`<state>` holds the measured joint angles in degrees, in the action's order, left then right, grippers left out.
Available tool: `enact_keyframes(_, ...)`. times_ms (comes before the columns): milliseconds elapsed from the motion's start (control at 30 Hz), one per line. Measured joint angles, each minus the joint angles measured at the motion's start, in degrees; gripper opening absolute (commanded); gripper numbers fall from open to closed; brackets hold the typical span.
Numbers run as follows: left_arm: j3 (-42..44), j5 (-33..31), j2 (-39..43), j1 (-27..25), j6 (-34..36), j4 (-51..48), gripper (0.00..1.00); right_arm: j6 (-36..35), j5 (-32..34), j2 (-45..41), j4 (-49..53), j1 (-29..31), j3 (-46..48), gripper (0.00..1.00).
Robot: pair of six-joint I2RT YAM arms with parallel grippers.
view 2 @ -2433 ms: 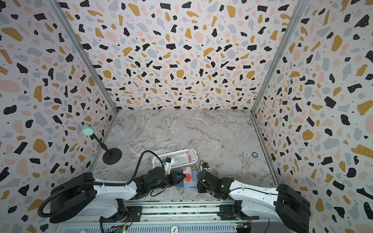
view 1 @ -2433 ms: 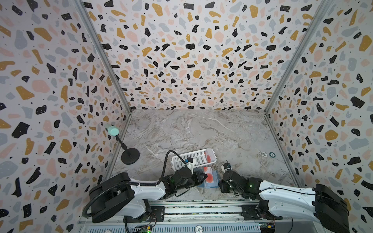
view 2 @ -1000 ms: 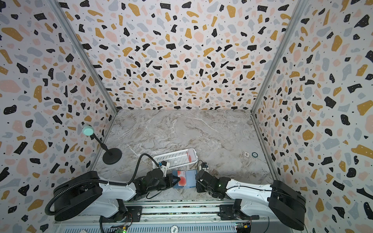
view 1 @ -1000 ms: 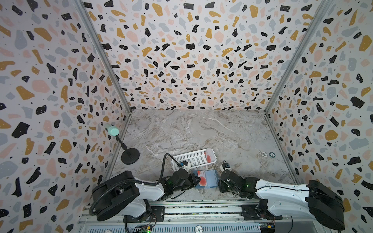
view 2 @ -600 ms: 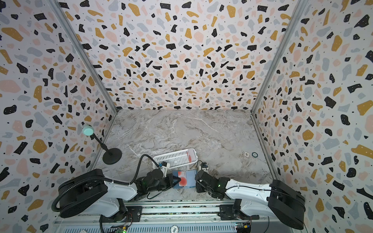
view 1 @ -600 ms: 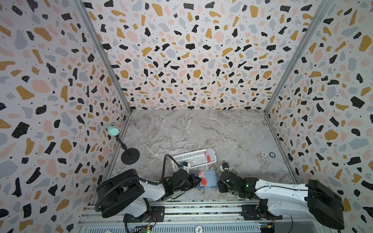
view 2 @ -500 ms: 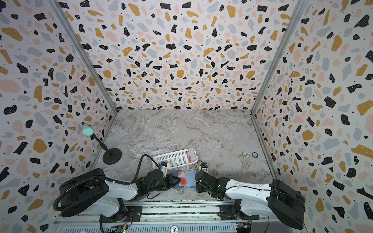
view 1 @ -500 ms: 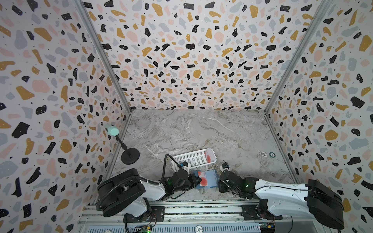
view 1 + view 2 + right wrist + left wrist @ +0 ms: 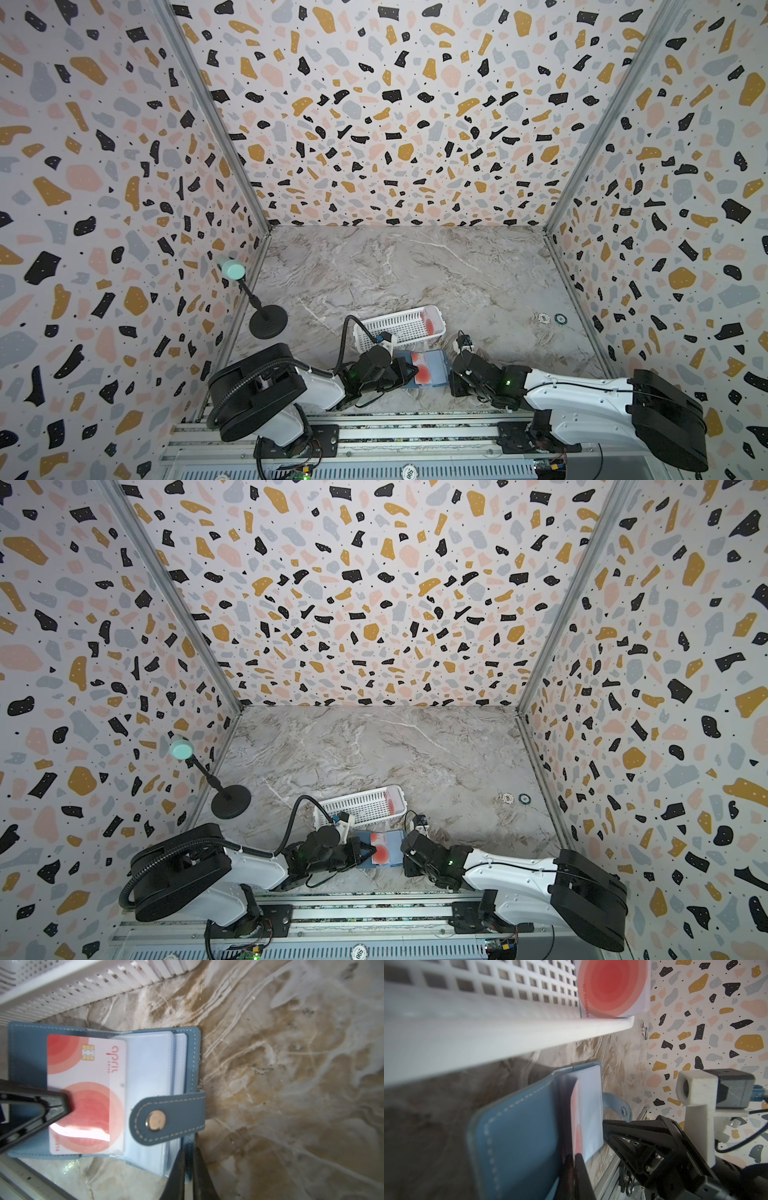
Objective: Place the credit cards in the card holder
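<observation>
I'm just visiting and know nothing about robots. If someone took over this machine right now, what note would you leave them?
Grippers: the left gripper is shut on a credit card. The right gripper is shut on the edge of the open card holder, apparently steadying it.
Done: that card is partly inside a clear pocket. No other pocket shows a card.
Left: seat it fully, then fetch another card from the white basket just behind the holder.
</observation>
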<state>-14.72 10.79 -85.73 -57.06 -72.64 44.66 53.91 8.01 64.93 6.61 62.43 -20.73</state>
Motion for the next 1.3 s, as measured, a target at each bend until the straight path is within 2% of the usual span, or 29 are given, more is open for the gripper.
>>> enact_keyframes(333, -1.46, 0.66, -1.6, 0.04, 0.04, -0.09, 0.11, -0.07, 0.2, 0.83, -0.39, 0.04, -0.39, 0.1)
enact_keyframes(533, -2.93, -0.15, -0.87, 0.04, 1.16, -6.97, 0.25, 0.0, 0.35, 2.32, -1.22, 0.07, -1.09, 0.09)
enact_keyframes(667, -5.11, -1.29, 0.83, 0.04, 2.73, -12.79, 0.31, 0.0, 0.37, 2.38, -1.27, 0.09, -1.09, 0.09)
enact_keyframes(967, -7.74, -3.41, 4.07, 0.04, 5.75, -22.91, 0.33, 0.0, 0.52, 3.26, -2.73, 0.33, -1.16, 0.09)
enact_keyframes(1300, -9.94, -2.73, 2.45, 0.02, 7.1, -24.52, 0.33, 0.0, 1.18, 3.48, -2.69, 0.83, -1.29, 0.08)
